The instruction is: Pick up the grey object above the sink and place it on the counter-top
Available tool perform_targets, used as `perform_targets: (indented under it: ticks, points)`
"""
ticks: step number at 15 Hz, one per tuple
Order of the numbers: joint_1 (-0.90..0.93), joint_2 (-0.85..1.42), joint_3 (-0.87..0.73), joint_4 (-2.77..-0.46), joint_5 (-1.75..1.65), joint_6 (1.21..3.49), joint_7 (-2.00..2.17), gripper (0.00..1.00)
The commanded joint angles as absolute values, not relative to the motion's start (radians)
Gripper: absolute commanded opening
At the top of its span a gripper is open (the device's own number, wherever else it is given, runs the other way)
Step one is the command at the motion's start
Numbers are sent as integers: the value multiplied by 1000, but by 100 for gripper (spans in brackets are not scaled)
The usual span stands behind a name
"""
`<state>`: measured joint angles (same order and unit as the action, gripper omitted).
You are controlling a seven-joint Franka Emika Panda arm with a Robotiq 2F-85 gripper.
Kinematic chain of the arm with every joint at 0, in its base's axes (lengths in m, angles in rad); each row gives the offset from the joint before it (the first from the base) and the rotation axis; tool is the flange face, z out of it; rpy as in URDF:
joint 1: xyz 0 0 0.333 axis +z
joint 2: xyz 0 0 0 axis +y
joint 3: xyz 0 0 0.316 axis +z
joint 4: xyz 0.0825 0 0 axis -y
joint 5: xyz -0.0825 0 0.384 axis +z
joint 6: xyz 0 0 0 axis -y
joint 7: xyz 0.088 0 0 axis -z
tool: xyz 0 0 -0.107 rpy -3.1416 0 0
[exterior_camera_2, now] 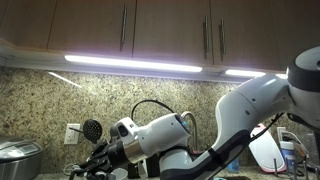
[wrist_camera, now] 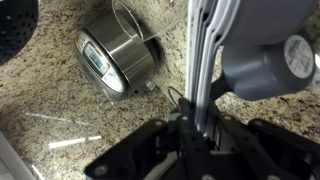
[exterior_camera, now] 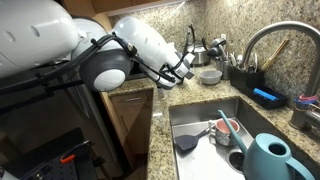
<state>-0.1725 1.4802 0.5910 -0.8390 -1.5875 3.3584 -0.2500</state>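
Gripper: jaws together, clamped on the pale grey strips that run up to the grey object. Object hangs close to the wrist camera, over the counter-top. 1 steel cooker stands on the granite nearby. In an exterior view, the gripper is beside 1 pale bowl, behind the sink.

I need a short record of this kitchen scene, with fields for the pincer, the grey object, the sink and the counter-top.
pincer: shut, above the counter-top near the sink's far corner
grey object: right in front of the pincer in the wrist view; it is gripped
sink: steel basin; a blue watering can at its near side
counter-top: speckled granite; a pale bowl rests on it beyond the sink
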Motion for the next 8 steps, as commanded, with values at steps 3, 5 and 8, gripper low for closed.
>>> perform_targets:
  ticks: [3,5,8]
  points:
    - [-172,1481,574,-832,-1595,3359,-269,5]
    - [-171,1481,568,-825,-1593,3364,-268,5]
    - [-161,1481,546,-792,-1577,3373,-262,5]
